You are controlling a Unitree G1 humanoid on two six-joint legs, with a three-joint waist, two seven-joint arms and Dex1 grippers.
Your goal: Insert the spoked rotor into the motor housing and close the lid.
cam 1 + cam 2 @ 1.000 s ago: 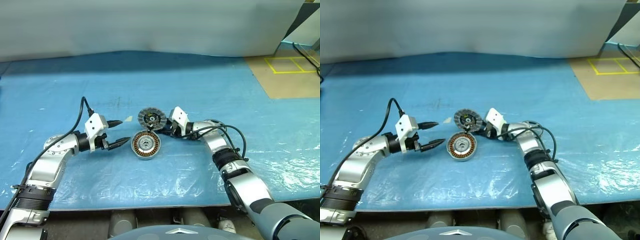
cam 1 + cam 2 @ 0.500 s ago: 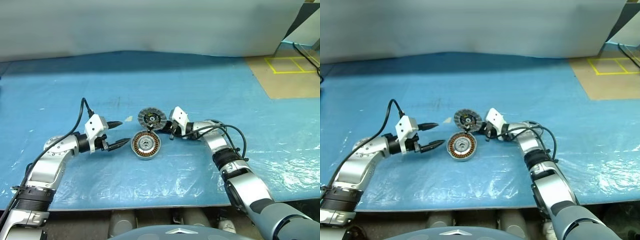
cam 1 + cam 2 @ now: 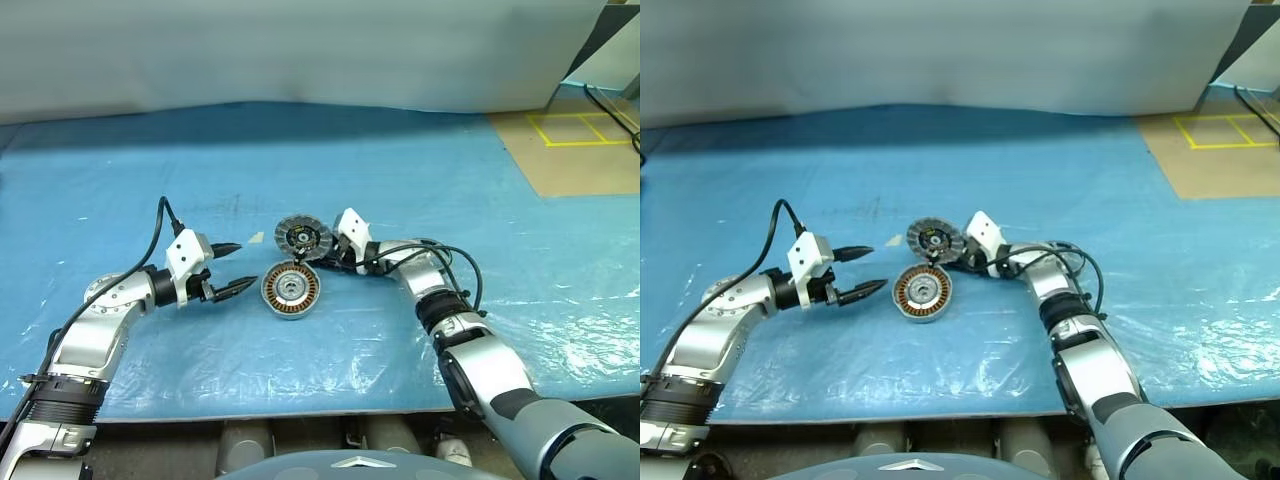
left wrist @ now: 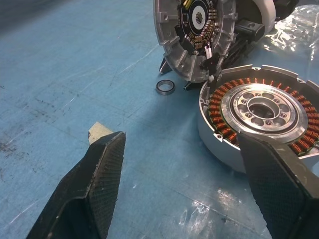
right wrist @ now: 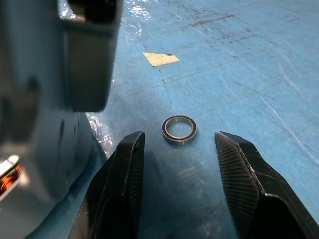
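Hovering my left gripper wide open and empty just left of the motor housing, which lies flat, coils up. The lid stands on edge against the housing's far rim. Just right of the lid, my right gripper is parted and empty, straddling a small ring, so I'd square up on the lid's rim and close slowly to avoid toppling it.

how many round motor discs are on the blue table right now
2. The motor housing lies flat nearest the robot; a ribbed disc stands tilted just behind it, touching its rim. Others may be hidden.
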